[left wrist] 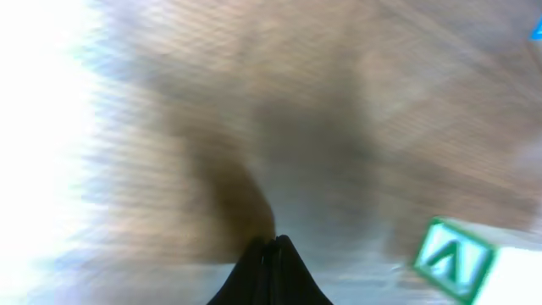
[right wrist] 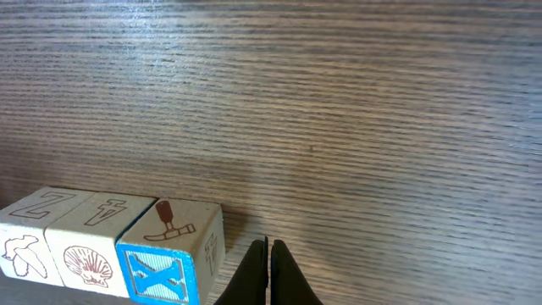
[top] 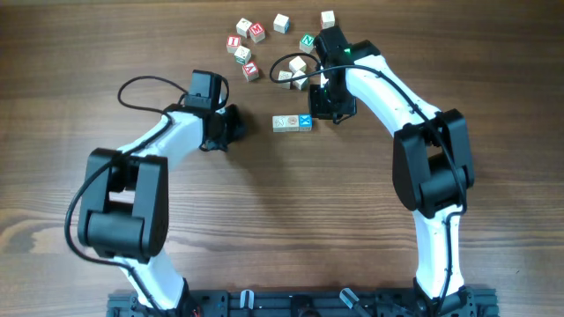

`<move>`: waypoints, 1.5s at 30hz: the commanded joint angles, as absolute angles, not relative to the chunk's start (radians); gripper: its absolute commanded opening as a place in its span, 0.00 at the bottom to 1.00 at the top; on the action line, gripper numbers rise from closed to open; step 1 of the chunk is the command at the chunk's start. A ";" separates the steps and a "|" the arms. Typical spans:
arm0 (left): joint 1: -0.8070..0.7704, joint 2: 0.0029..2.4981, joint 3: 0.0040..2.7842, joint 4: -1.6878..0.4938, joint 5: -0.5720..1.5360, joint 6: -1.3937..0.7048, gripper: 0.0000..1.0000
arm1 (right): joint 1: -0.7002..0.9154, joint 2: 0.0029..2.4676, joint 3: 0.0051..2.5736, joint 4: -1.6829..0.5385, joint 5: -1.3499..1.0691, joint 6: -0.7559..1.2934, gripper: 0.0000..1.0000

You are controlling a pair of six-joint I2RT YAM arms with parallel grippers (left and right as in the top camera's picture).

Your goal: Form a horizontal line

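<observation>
Looks like the horizontal line is basically there: three cubes touching in a straight row, cyan one at the end. Both grippers are pinched fully shut and holding nothing. The right gripper sits just beside the row's cyan end, and the left gripper is off the opposite end, a bit apart. My guess is they're closed to work as pushers. The right wrist view shows the row close up, drawings and all. Only overhead shows the loose cubes beyond the row. Left wrist is mostly blur.
</observation>
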State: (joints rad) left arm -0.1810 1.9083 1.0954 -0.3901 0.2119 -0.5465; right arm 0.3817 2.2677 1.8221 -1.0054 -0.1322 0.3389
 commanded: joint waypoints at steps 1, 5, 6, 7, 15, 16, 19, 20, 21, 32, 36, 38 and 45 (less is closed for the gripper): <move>-0.173 1.794 1.077 -0.449 0.058 -0.527 0.04 | 0.382 2.145 1.842 -1.003 -0.037 0.340 0.05; -0.173 1.666 1.077 -0.538 -0.024 -0.527 0.04 | 0.382 2.022 1.842 -1.024 0.052 0.334 0.05; -0.173 1.638 1.077 -0.560 -0.044 -0.527 0.04 | 0.382 1.985 1.842 -1.032 0.065 0.325 0.05; -0.173 1.588 1.077 -0.595 -0.073 -0.527 0.04 | 0.382 1.948 1.842 -1.040 0.073 0.313 0.05; -0.175 1.187 1.077 -0.811 -0.152 -0.527 0.04 | 0.382 1.658 1.842 -1.175 0.151 0.316 0.05; -0.175 1.146 1.077 -0.829 -0.152 -0.527 0.04 | 0.382 1.626 1.842 -1.197 0.151 0.318 0.05; -0.175 0.977 1.077 -0.902 -0.152 -0.527 0.04 | 0.383 1.527 1.842 -1.261 0.151 0.318 0.05; -0.175 0.928 1.077 -0.923 -0.152 -0.527 0.04 | 0.383 1.505 1.841 -1.274 0.152 0.321 0.05; -0.175 0.884 1.077 -0.940 -0.152 -0.527 0.04 | 0.383 1.477 1.841 -1.293 0.159 0.333 0.05; -0.175 0.641 1.077 -1.122 -0.150 -0.528 0.52 | 0.383 1.150 1.841 -1.546 0.292 0.508 0.04; -0.175 0.641 1.077 -1.147 -0.150 -0.528 0.91 | 0.383 1.036 1.838 -1.608 0.287 0.546 0.04; -0.175 0.641 1.077 -1.154 -0.150 -0.528 1.00 | 0.383 0.966 1.829 -1.608 0.269 0.547 0.05; -0.175 0.641 1.077 -1.172 -0.150 -0.528 1.00 | 0.383 0.731 1.815 -1.608 0.265 0.523 0.05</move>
